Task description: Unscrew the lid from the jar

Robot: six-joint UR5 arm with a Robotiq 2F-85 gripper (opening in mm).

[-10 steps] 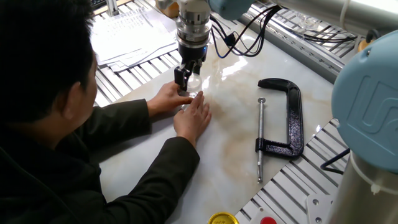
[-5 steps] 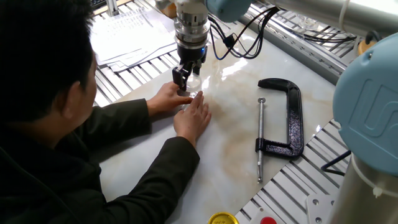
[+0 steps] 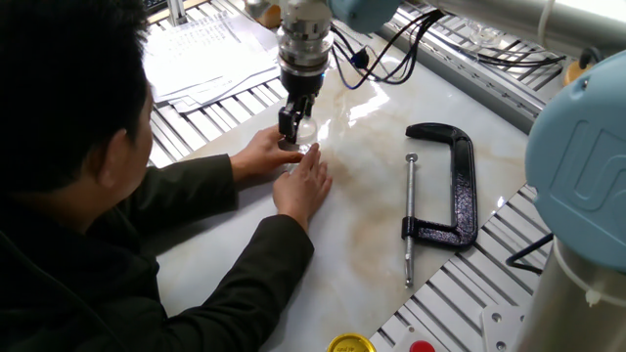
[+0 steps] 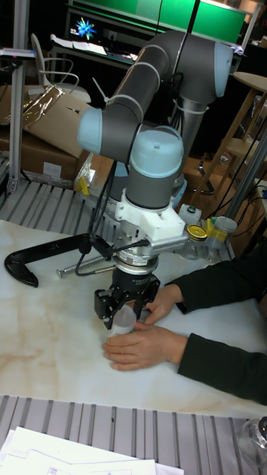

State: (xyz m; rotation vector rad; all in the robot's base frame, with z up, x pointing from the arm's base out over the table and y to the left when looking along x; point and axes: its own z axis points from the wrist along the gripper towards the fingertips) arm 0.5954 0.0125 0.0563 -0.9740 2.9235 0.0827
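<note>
Since the frame 1 second ago the gripper has partly closed, so the fingers [image 3: 290, 127] are nearer each other; the person's 2 hands, the clamp and the papers lie as before.

The fixed view shows things that the tall fixed view misses: 1 black C-clamp [image 3: 445, 186] at right centre in full, papers [image 3: 201, 54] at upper left, a yellow lid [image 3: 351, 343] and a red cap [image 3: 422, 345] at the bottom edge. The tall fixed view shows only part of the clamp, but gives the clearest look at the lid [image 4: 124, 318], a pale round cap clenched between the 2 fingers. The jar [image 4: 119, 338] is just below it, near the frame's centre, mostly hidden by the person's hands on the marble worktop [image 3: 372, 225].

1 hand [image 4: 141, 347] lies flat in front of the jar, the other hand [image 4: 165, 298] curls behind it. The arm points straight down over the jar.
</note>
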